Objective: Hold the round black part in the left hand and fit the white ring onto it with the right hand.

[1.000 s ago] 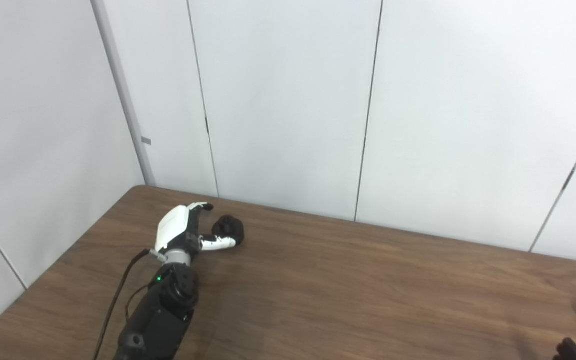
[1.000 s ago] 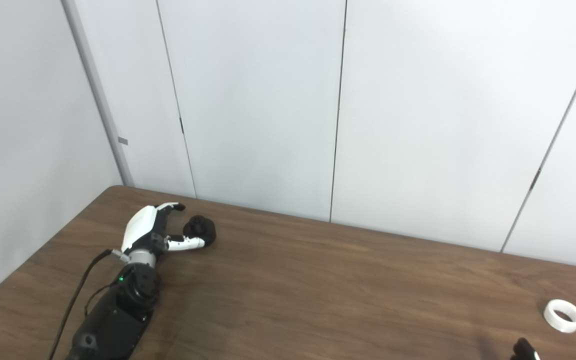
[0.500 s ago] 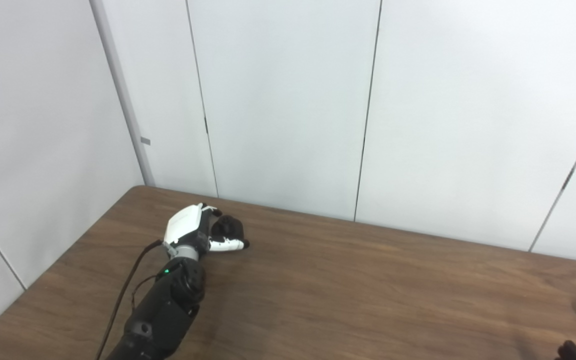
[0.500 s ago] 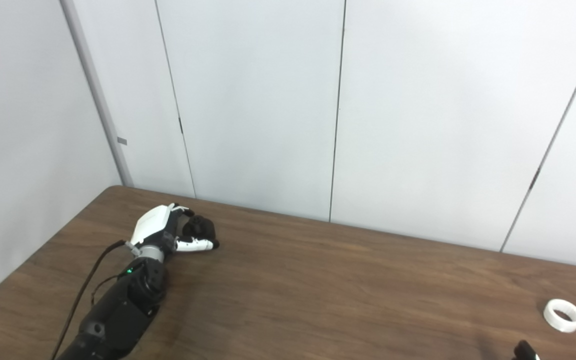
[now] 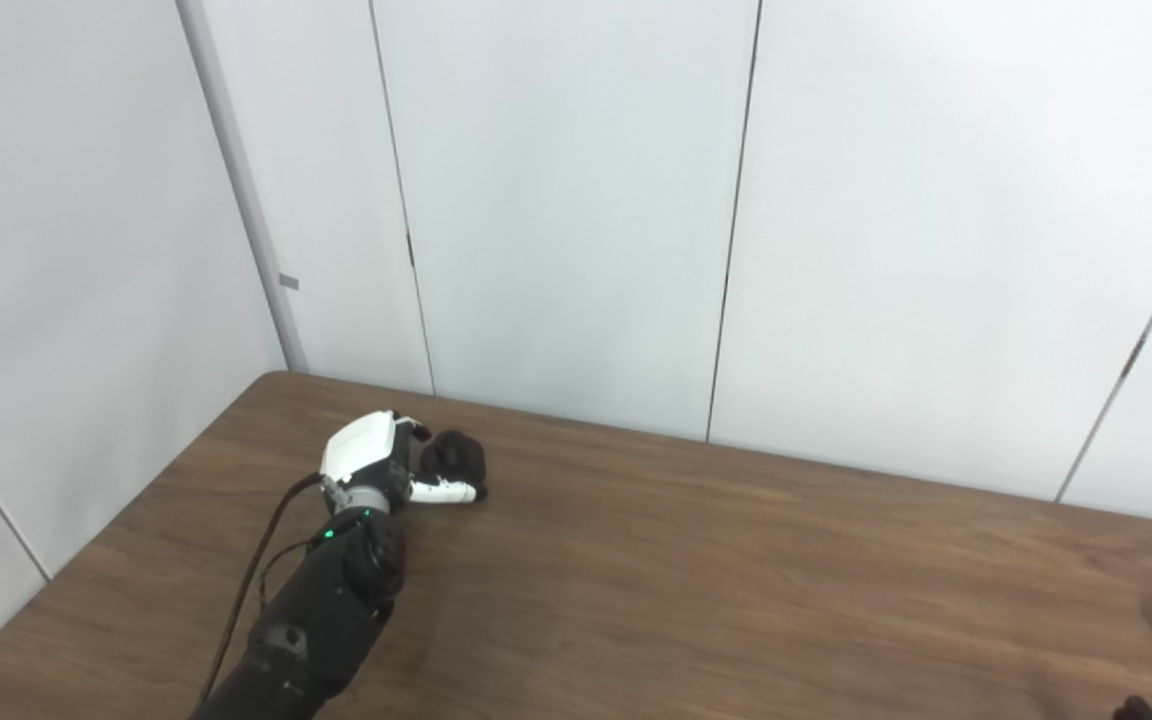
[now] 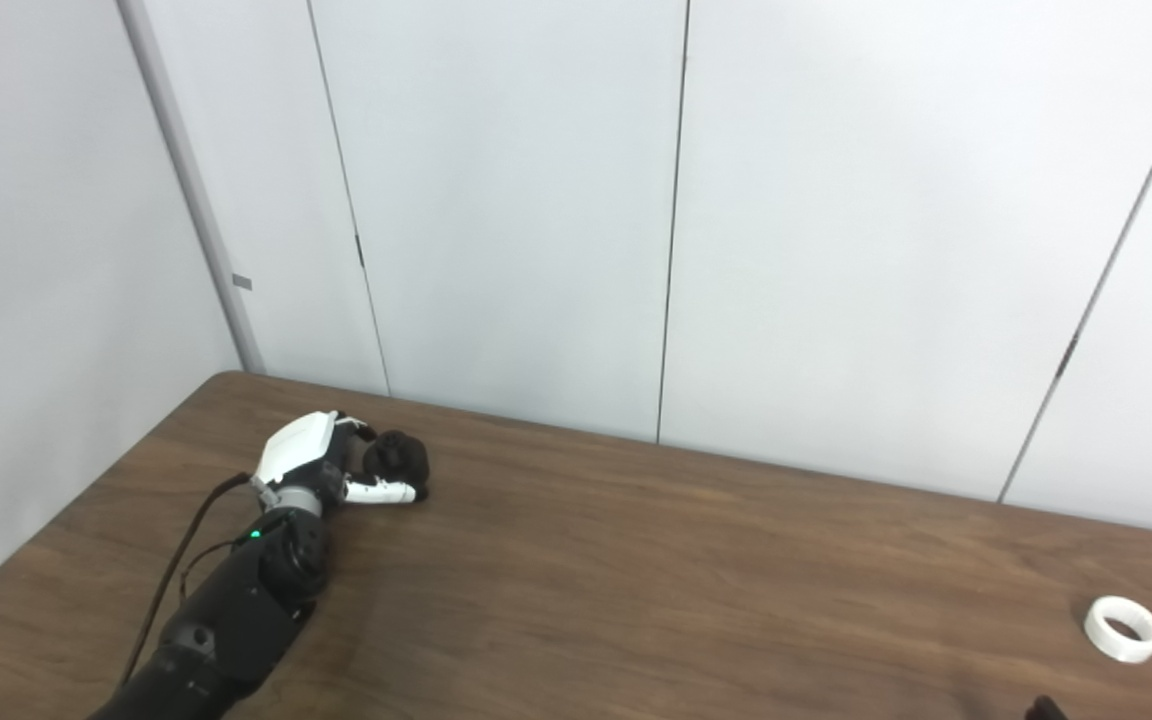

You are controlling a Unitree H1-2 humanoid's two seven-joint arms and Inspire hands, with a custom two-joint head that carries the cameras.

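Note:
The round black part (image 5: pixel 453 457) rests on the brown table (image 5: pixel 696 580) near its far left corner. My left hand (image 5: pixel 376 462) wraps around it: the fingers curl against its left side and the white thumb (image 5: pixel 444 492) lies along its near side. The white ring (image 6: pixel 1123 629) lies flat at the table's far right, by itself. Of my right hand only a dark tip (image 6: pixel 1041 711) shows at the bottom edge, below and left of the ring, so its pose is hidden.
White wall panels (image 5: pixel 576 200) stand close behind the table's far edge and along its left side. A black cable (image 5: pixel 251 585) runs along my left forearm. Bare brown tabletop spans the stretch between the black part and the ring.
My left hand has moved in on the black part and its fingers have curled from spread to closed against it. My right hand has sunk lower, almost out of view.

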